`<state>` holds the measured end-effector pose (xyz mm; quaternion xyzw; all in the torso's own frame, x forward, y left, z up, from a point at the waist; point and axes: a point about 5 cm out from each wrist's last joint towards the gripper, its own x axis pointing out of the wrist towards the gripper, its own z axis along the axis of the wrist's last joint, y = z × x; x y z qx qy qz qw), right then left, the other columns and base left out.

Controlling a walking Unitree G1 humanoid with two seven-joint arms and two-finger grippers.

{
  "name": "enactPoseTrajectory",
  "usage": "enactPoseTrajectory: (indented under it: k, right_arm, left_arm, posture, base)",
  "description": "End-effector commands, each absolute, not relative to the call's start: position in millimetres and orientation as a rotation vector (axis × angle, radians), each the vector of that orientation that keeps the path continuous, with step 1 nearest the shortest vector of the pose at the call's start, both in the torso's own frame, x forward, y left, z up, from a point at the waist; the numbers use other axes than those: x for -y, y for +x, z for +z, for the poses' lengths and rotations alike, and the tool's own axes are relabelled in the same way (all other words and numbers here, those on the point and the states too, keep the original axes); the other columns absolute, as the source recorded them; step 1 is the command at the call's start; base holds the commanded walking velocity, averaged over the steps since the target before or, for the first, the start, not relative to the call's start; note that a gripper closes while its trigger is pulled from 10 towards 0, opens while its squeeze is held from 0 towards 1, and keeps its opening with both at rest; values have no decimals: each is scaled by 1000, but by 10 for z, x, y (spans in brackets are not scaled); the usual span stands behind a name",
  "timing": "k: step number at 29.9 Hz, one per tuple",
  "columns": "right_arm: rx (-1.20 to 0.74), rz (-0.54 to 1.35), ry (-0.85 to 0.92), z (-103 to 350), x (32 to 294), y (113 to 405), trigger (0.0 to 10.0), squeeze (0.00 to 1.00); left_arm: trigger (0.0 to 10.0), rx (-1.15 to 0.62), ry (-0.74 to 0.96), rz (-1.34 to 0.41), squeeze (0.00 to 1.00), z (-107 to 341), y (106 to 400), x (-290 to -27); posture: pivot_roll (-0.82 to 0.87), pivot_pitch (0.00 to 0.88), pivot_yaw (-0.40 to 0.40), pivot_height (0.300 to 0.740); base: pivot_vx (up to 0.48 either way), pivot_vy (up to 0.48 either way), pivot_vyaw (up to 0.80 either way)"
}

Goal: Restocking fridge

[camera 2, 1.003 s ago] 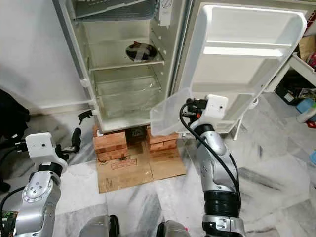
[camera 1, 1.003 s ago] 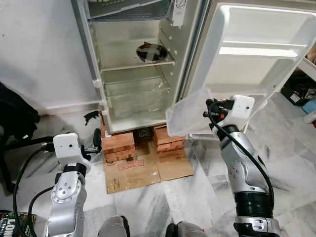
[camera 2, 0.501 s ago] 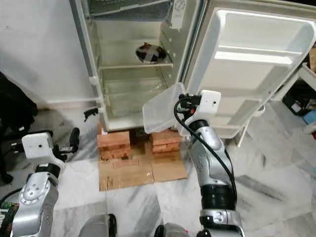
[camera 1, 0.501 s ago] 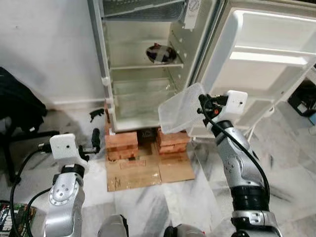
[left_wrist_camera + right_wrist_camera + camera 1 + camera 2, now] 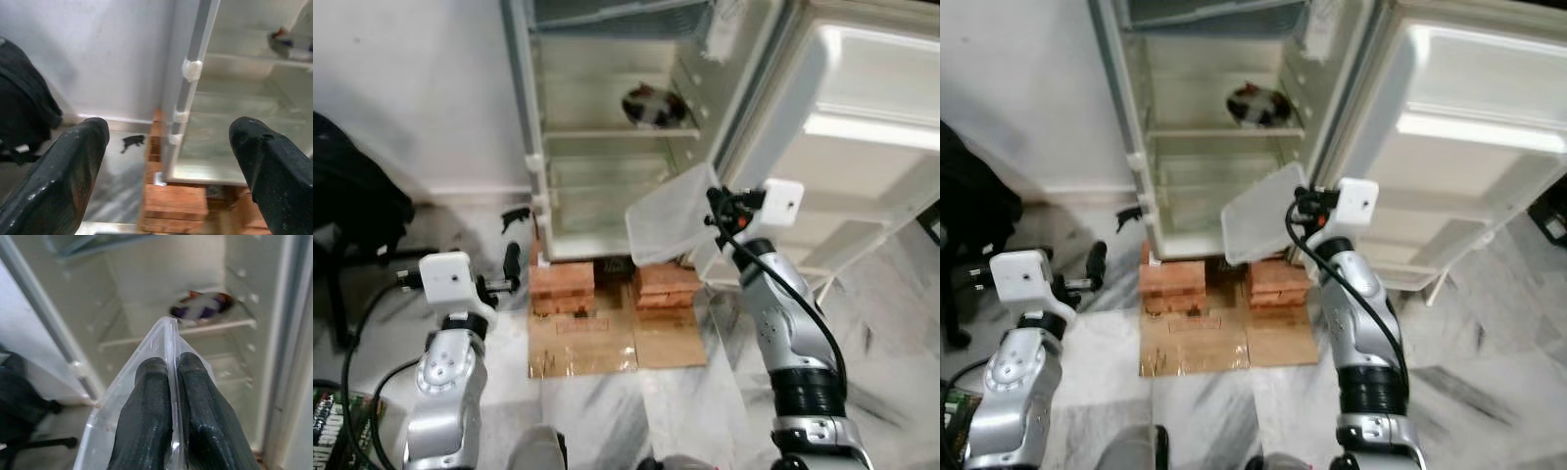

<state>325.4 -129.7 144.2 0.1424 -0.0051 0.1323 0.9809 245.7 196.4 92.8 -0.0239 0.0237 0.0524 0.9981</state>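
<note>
1. Your right gripper (image 5: 1295, 199) had its two black fingers (image 5: 146, 416) pinched tight together on one thin wall of the clear rectangular plastic tub (image 5: 1260, 217), so it was carrying the tub by the rim, out in front of the open white fridge (image 5: 607, 147) and just below its lower shelf level.

2. Handling guess: the tub looked empty, see-through and thin-walled, so probably very light and a bit flexy. That smooth plastic looked slippery too, and a one-wall pinch like yours would likely let it swing or twist if you moved fast. A grip at the middle of a long wall is where I'd have taken it, but you seemed to have the tub by one end.

3. Orientation: the tub hung tilted, not level, with its open side turned up and toward the fridge's interior. Its long axis ran roughly across the fridge's opening, slanting upward toward the open white fridge door (image 5: 862, 127).

4. Inside the fridge, a round dark covered bowl (image 5: 653, 106) sat on the upper shelf, well above the tub.

5. Your left gripper (image 5: 509, 266) was spread wide with nothing in it, held low beside the fridge's hinge-free edge, near the red-brown brick stacks (image 5: 563, 291) propping the fridge up.
</note>
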Motion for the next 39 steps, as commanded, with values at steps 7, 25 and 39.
enactPoseTrajectory:
  k: [7, 25, 39]
  right_arm:
    - [20, 221, 271, 1438, 1456, 3245, 10000, 0]
    - [26, 221, 257, 1456, 1475, 3260, 10000, 0]
    - [43, 136, 235, 1464, 1585, 3288, 10000, 0]
  left_arm:
    - [10000, -53, -69, 82, 0, 917, 2464, -1878]
    - [10000, -47, -76, 69, 0, 919, 2504, -1840]
    - [10000, -26, -71, 20, 0, 941, 2502, -1796]
  posture:
    - [65, 101, -79, 740]
    - [55, 96, -82, 740]
    - [57, 92, -79, 740]
  base:
    - [300, 374, 0]
    - [190, 314, 0]
    - [148, 0, 0]
